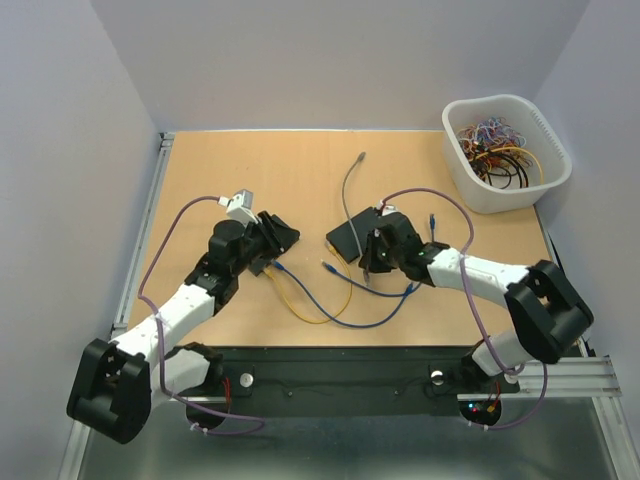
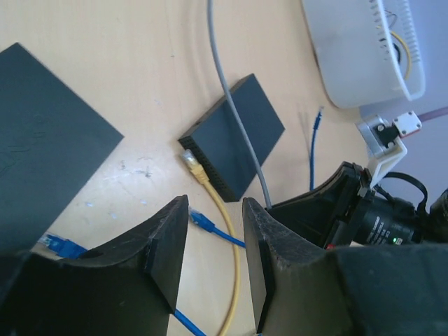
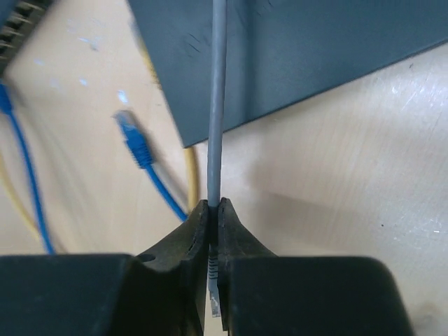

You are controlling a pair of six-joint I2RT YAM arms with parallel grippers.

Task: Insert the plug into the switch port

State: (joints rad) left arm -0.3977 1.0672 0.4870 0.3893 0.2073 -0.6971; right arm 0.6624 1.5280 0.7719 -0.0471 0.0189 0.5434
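Now | right pincer (image 3: 213, 210) pinches grey Ethernet cable (image 3: 217, 105) behind plug (image 3: 213, 304), likely limp | switch (image 3: 294, 49) at 12 o'clock | left pincer (image 2: 215, 210) half-spread, empty

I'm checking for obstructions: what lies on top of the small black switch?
A gray cable runs across the switch, pinched by the right gripper. Nothing else rests there; only the strip beneath it is hidden.

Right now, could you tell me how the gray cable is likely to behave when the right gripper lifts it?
Probably floppy: the gray cable lies in a loose curve across the switch. It is thin, so likely light. The right gripper pinches it near the plug, so that short end should follow while the rest drags.
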